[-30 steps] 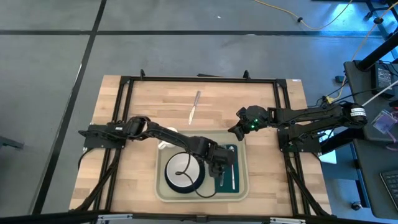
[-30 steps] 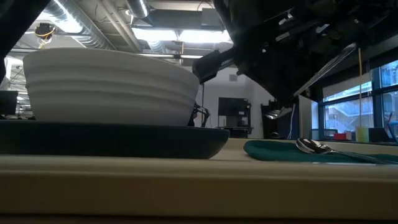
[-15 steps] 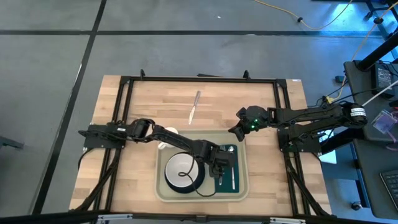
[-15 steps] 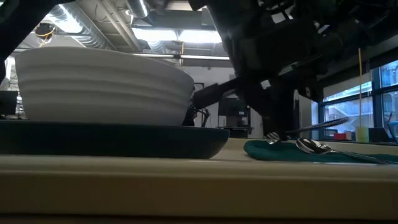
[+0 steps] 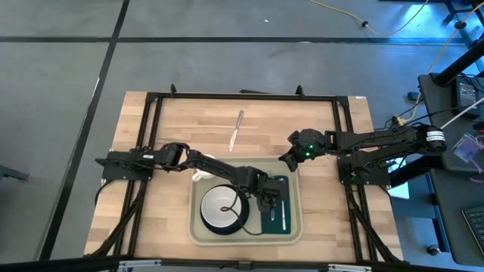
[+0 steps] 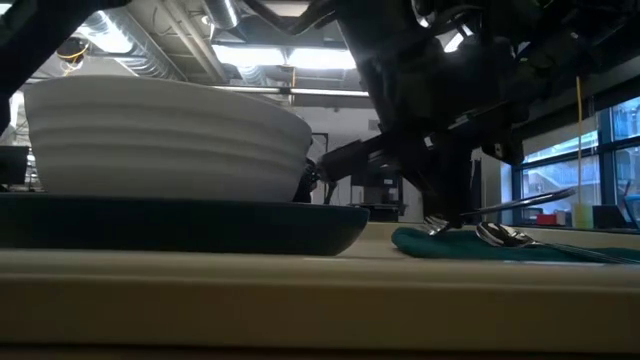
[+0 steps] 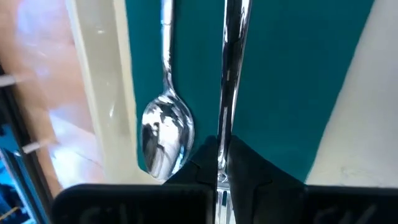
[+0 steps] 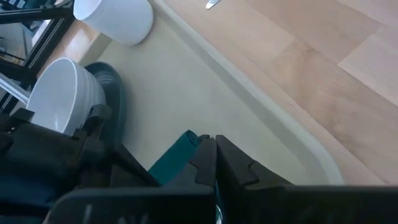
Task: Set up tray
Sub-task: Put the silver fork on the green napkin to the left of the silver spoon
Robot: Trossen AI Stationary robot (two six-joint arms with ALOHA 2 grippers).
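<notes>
The beige tray (image 5: 198, 231) lies at the table's near middle. It carries a dark plate with a white bowl (image 5: 221, 207) and a green napkin (image 5: 276, 224). A spoon (image 7: 166, 134) lies on the napkin. My left gripper (image 5: 270, 200) hangs low over the napkin, shut on a silver fork (image 7: 231, 74) that runs beside the spoon. My right gripper (image 5: 287, 160) is shut on nothing and hovers over the tray's far right corner. My left gripper pinches the fork's handle (image 7: 224, 140) between its two fingers, close to the tine end. The fingers slant down from the table's left. The fork lies almost level, its tine end (image 6: 437, 224) down at the napkin and its handle end (image 6: 545, 198) slightly raised above it.
A knife (image 5: 237, 128) lies on the bare wood beyond the tray. A white cup (image 8: 115, 18) stands on the tray's far left part, behind the bowl. Black frame rails run along the table's left, right and far edges.
My left gripper has sunk toward the napkin with the fork still in its hold. The fork's tine end, first well above the tray, now sits at the napkin's surface beside the spoon.
</notes>
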